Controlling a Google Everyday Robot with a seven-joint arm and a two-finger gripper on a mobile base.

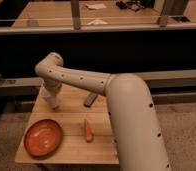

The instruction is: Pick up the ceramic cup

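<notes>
My gripper (51,100) hangs down from the arm's bent wrist (50,67) over the far left part of the wooden table (71,145). A pale whitish shape sits right under the wrist, at the gripper. I cannot tell whether it is the ceramic cup or part of the gripper. No separate ceramic cup shows anywhere else on the table.
An orange plate (43,137) lies at the table's front left. An orange carrot-like piece (87,130) lies in the middle. A dark grey flat object (91,99) lies at the back, partly under my arm (131,115). A dark ledge and railing (96,27) stand behind the table.
</notes>
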